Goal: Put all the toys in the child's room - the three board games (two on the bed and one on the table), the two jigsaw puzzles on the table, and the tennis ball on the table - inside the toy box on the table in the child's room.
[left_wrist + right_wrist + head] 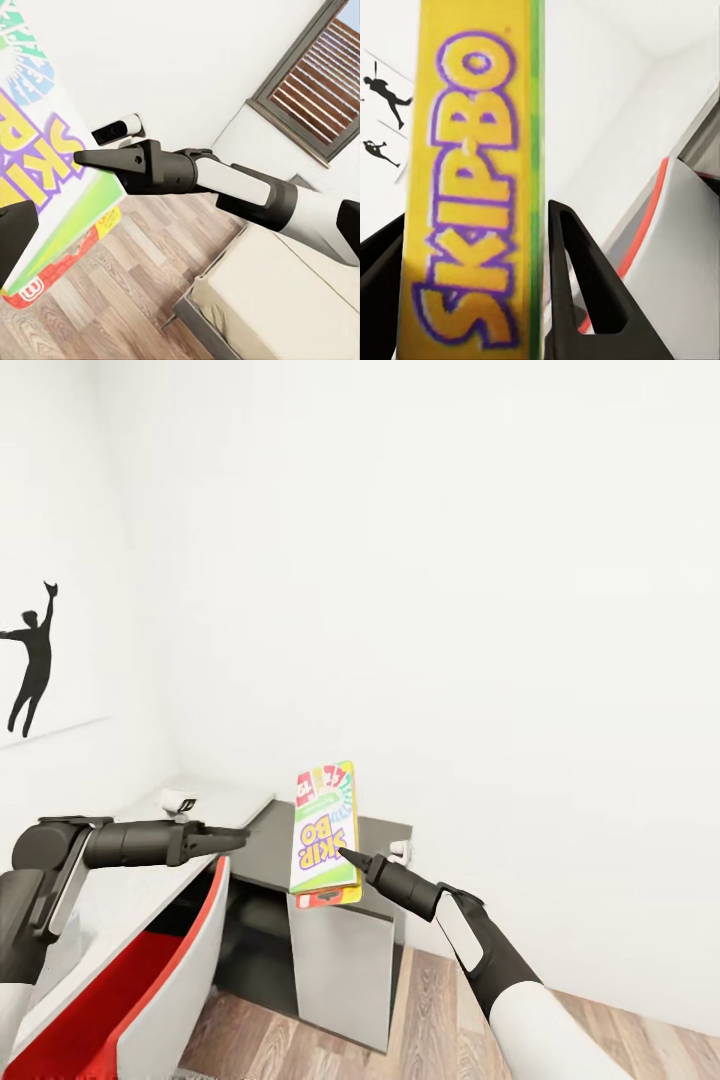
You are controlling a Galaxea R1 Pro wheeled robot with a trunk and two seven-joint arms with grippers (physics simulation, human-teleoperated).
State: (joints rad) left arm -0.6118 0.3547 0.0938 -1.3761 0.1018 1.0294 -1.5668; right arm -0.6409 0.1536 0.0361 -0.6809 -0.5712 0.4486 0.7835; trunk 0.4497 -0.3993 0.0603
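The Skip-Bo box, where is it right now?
In the head view the Skip-Bo box is held upright in the right gripper, lifted in front of the dark desk corner.

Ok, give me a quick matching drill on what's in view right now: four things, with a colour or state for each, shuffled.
Things:
1. Skip-Bo box
2. left gripper
3. chair
4. poster figure

States:
A. black silhouette on the wall
B. red seat, white shell
C. pinched between the right gripper's fingers
D. empty, held over the desk

Pairs: 1-C, 2-D, 3-B, 4-A
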